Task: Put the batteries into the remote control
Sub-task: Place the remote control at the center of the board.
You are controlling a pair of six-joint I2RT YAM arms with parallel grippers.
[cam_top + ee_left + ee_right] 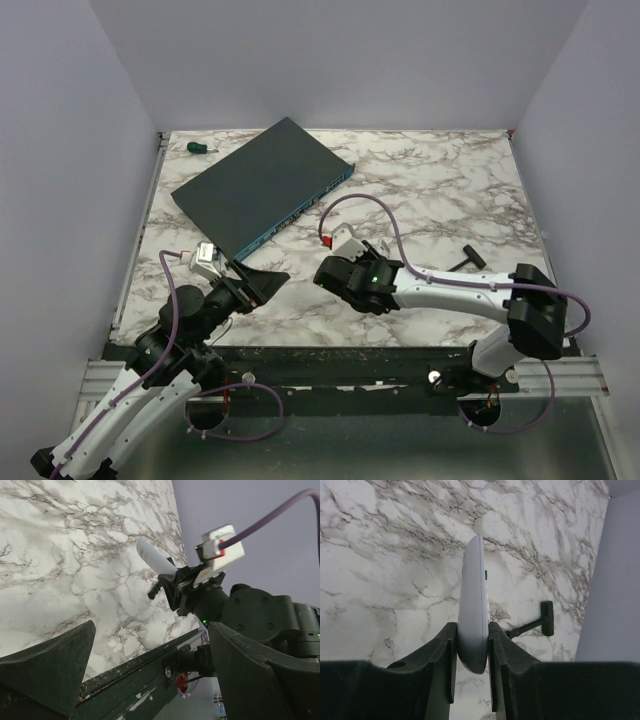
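Right jaws: clenched on the remote control [472, 605], one jaw pressed against each broad face.
Remote control: white and slim, held edge-on; its near end is sunk between the right jaws and the rest sticks out past their tips over the marble surface [380, 555]. A small green mark shows on its upper edge.
Left jaws: released, spread wide with nothing between them, high over the near left of the surface and facing the right arm [450, 290].
Remote against left jaws: seen from the left wrist it stands beyond the open jaws, near them but apart.
Network box [262, 188]: large, flat and dark, lying at an angle on the far left of the surface, beyond both sets of jaws.
Green-handled tool [200, 148]: small, at the far left corner, just beside the box.
T-shaped tool [540, 622]: black, lying on the surface to the right of the remote, not touching it.
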